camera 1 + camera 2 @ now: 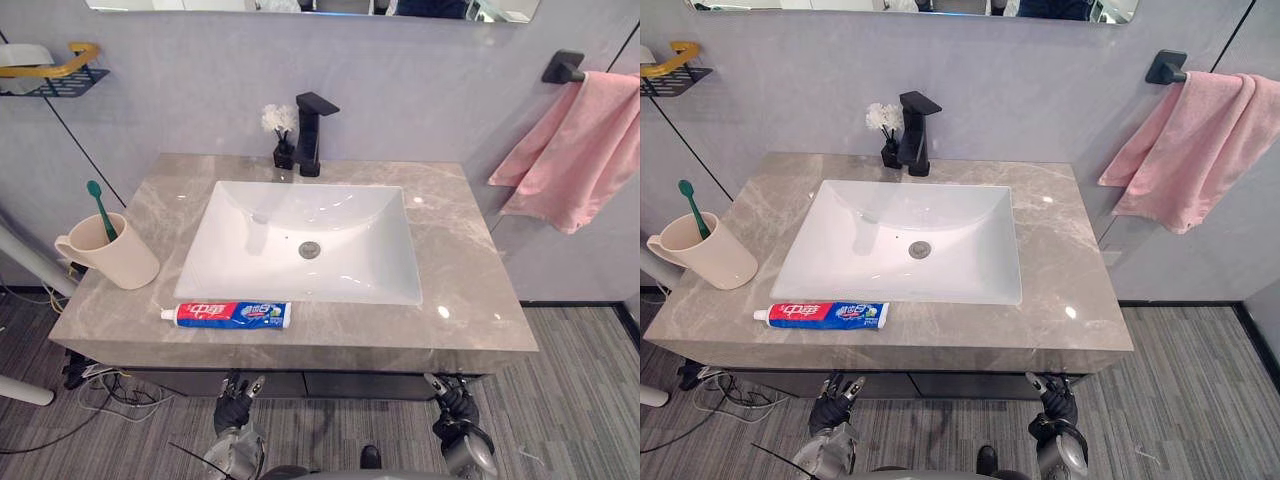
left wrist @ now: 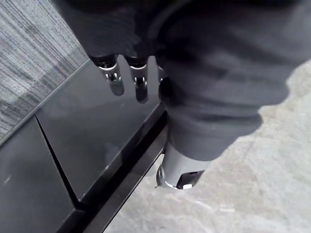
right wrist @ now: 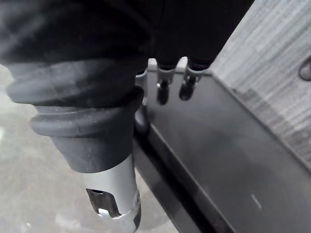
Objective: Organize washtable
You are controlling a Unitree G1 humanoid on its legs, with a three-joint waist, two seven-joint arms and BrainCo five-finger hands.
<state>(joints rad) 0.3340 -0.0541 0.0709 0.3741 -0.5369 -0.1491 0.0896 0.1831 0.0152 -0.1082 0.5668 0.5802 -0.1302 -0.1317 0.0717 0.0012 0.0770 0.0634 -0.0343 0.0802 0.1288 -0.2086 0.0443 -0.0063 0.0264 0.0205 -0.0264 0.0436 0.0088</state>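
A red, white and blue toothpaste tube [image 1: 228, 315] lies flat on the grey marble counter [image 1: 470, 300], along its front edge before the white basin [image 1: 305, 240]. At the counter's left stands a beige cup [image 1: 110, 255] holding a green toothbrush [image 1: 100, 208]. My left hand [image 1: 236, 398] and right hand [image 1: 455, 400] hang below the counter's front edge, both open and holding nothing. In the wrist views the left hand [image 2: 182, 165] and the right hand [image 3: 114, 194] have their fingers relaxed in front of the dark cabinet front [image 2: 82, 141].
A black faucet [image 1: 311, 132] and a small black vase of white flowers [image 1: 282, 135] stand behind the basin. A pink towel [image 1: 580, 150] hangs on the right wall. A black wire shelf [image 1: 50, 75] hangs at the upper left. Grey striped floor lies below.
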